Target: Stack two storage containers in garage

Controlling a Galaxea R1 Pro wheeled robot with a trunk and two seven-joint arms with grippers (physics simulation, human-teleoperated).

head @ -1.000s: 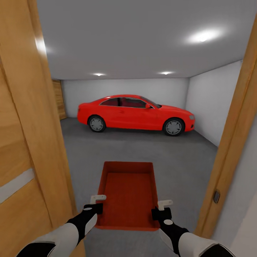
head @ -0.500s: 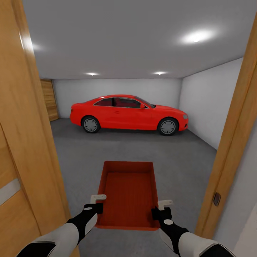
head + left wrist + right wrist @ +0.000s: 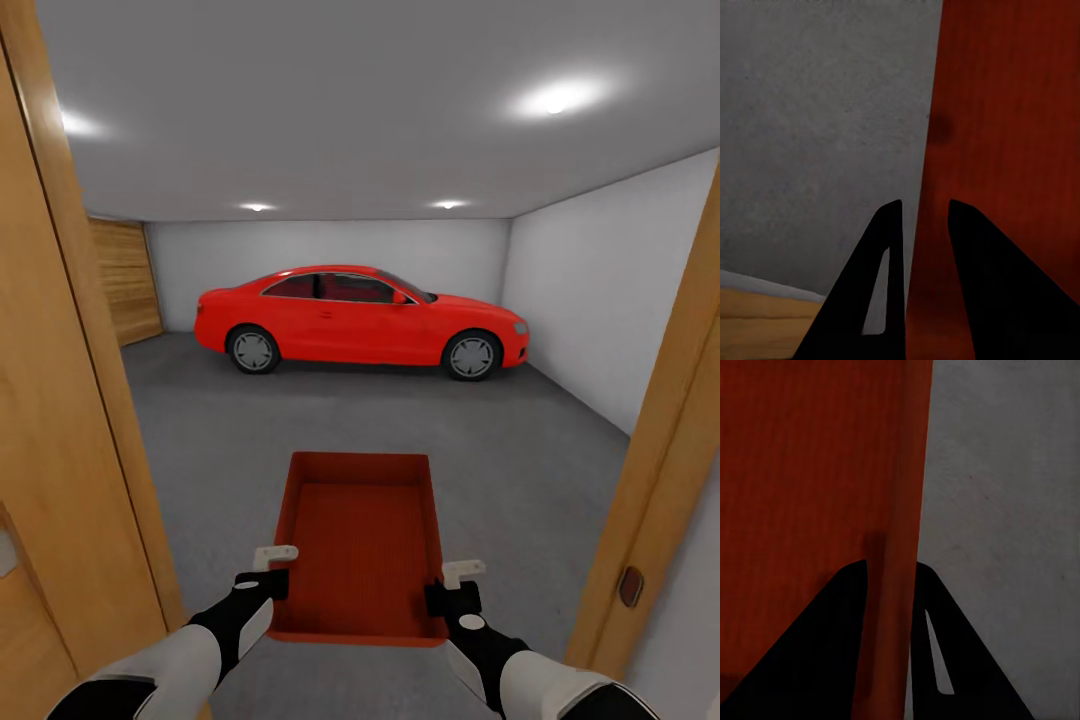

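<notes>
Fingers [image 3: 975, 300] of 2 grippers clamp 1 storage container [image 3: 360, 535]; 1 red car [image 3: 360, 320].

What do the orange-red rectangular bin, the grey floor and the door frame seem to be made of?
Orange-red rectangular bin: probably plastic, with smooth, plain, matte walls of one colour. Dark grey floor: looks like concrete, with a mottled, dull surface without seams. Door frame: seemingly wood, light brown with a faint grain and a soft sheen.

The head camera looks forward and down through a doorway into the garage. Each wrist camera looks closely along its hand at the storage container [image 3: 360, 540] wall and floor [image 3: 300, 420], both shared with the head view
</notes>
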